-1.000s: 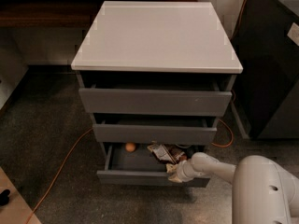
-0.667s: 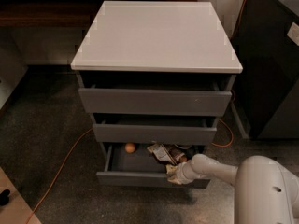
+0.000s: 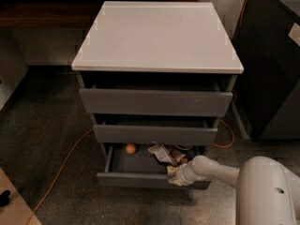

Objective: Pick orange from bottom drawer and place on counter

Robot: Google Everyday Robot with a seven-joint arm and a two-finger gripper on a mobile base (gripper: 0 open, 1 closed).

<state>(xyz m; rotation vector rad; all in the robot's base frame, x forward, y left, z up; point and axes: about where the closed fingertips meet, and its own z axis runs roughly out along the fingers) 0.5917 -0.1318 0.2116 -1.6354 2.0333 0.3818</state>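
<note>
The orange lies in the back left of the open bottom drawer, a grey box pulled out below two taller grey drawers. The counter is the light grey-white top of the cabinet and nothing lies on it. My gripper is at the drawer's front right, down at the front panel, on the end of my white arm that reaches in from the lower right. It is well to the right of the orange and not touching it.
Brown snack packets lie in the right half of the bottom drawer, between the orange and my gripper. An orange cable runs over the speckled floor at the left. A dark cabinet stands at the right. A dark wooden shelf is behind.
</note>
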